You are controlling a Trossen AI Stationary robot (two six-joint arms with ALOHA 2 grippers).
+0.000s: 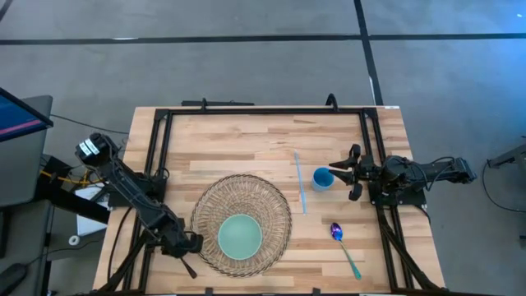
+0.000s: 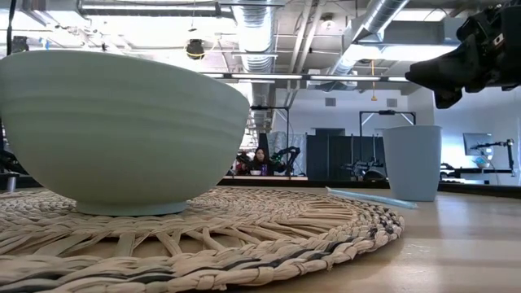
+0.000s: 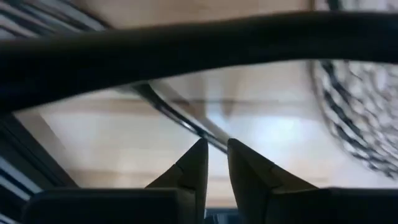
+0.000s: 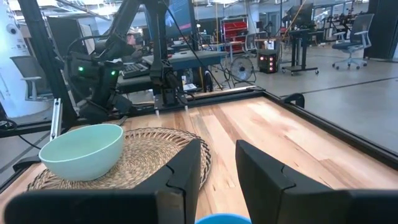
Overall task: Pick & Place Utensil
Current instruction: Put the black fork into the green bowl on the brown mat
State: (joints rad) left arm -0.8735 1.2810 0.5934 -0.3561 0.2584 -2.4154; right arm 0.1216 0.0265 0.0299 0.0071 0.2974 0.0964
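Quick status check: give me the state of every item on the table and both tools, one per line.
Bowl: upright, on the mat, looks empty.
Mat: flat on the table.
Cup: upright, beside the right tool.
Straw: lying flat, left of the cup.
Spoon: lying flat, untouched.
Right tool: open, at the cup.
Left tool: nearly shut, empty, by the mat.

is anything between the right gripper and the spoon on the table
Nothing visible blocks it. The right gripper hovers open beside the blue cup; the spoon lies on bare wood nearer the table's front edge, clear of cup and straw.
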